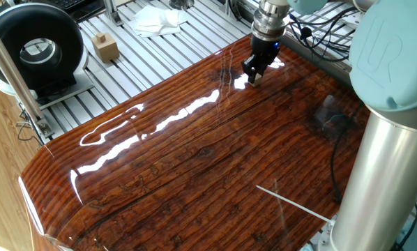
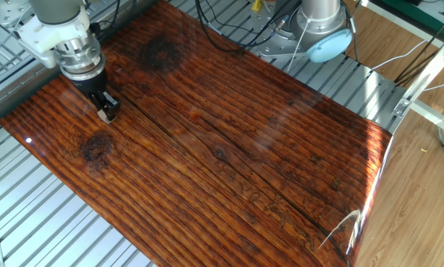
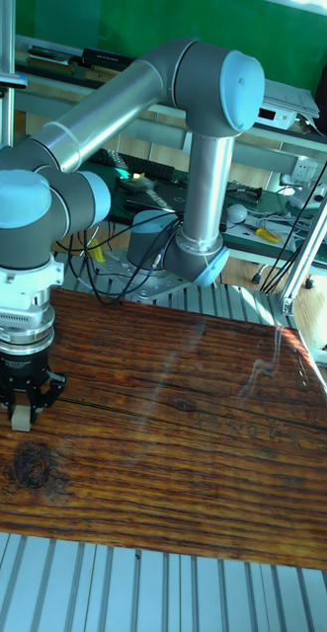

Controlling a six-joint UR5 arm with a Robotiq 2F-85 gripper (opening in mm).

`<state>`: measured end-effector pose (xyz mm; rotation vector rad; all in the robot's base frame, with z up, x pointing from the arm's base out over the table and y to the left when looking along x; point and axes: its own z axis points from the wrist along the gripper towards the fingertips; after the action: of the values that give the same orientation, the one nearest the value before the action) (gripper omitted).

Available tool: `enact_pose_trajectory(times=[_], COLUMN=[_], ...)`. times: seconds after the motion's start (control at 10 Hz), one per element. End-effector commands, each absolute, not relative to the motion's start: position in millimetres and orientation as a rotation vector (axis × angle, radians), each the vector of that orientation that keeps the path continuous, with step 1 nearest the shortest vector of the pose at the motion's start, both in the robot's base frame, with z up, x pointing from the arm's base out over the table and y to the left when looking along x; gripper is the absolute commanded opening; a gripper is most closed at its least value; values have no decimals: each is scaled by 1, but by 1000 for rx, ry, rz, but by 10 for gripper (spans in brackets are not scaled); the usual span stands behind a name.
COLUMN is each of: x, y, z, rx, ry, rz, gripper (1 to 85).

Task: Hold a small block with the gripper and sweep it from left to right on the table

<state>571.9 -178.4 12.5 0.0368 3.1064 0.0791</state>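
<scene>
Green wall [image 3: 104, 25] behind; ribbed aluminium frame [image 1: 153, 52], cluttered workbench [image 3: 252, 222]
</scene>
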Motion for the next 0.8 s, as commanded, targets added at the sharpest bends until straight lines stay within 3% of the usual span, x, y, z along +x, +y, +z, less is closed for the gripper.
enact_pose_trajectory(times=[0.0, 0.7], x=[574, 575], y=[-172, -165], z=[14, 13], rx=[67, 100], ry=[3101, 3098], rz=[84, 70], gripper=[10, 10])
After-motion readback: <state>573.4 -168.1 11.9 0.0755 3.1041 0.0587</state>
